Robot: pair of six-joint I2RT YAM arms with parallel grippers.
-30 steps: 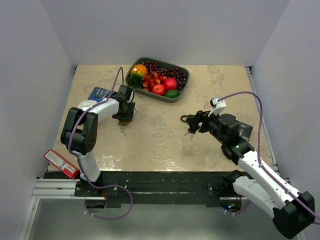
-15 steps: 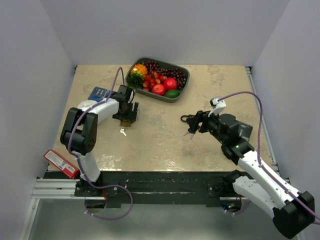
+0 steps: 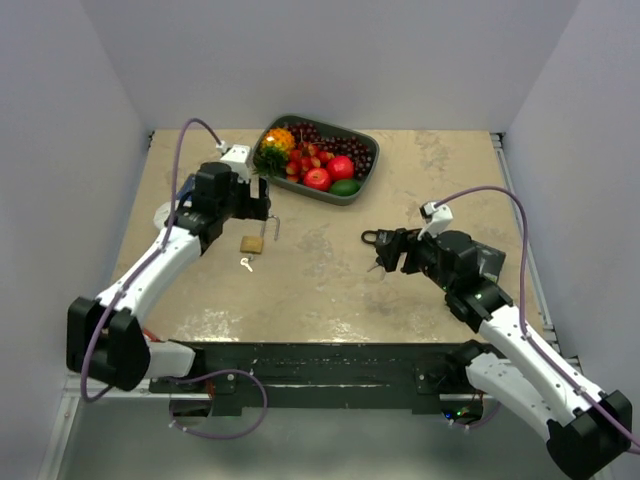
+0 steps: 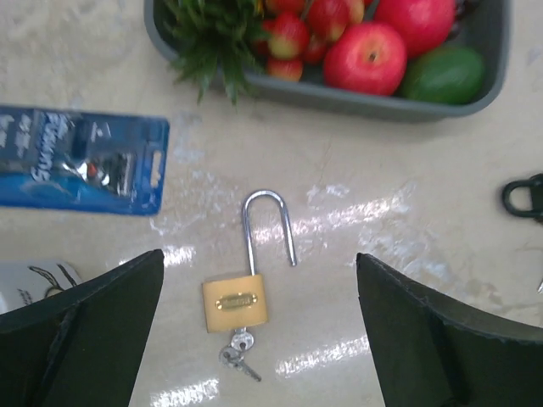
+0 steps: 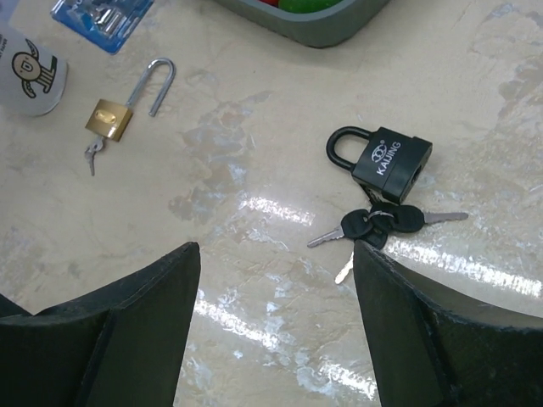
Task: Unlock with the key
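Note:
A brass padlock (image 4: pixel 235 302) lies flat on the table with its shackle (image 4: pixel 267 225) swung open. A small key (image 4: pixel 237 349) sticks in its keyhole, and a second key hangs from the same ring. My left gripper (image 4: pixel 260 280) hovers above the brass padlock (image 3: pixel 252 243), open, nothing between its fingers. A black padlock (image 5: pixel 390 158) with a bunch of black-headed keys (image 5: pixel 382 222) lies shut at centre right. My right gripper (image 5: pixel 276 250) is open and empty just short of those keys. In the top view the right gripper (image 3: pixel 392 252) sits beside the black padlock (image 3: pixel 371 238).
A grey tray (image 3: pixel 365 180) of fruit stands at the back centre. A blue blister pack (image 4: pixel 81 157) and a white cup (image 4: pixel 34 280) lie left of the brass padlock. Walls close in the table on three sides.
My left gripper has opened wide and lifted back off the brass padlock, which now lies uncovered with the key in it. The right arm has barely shifted.

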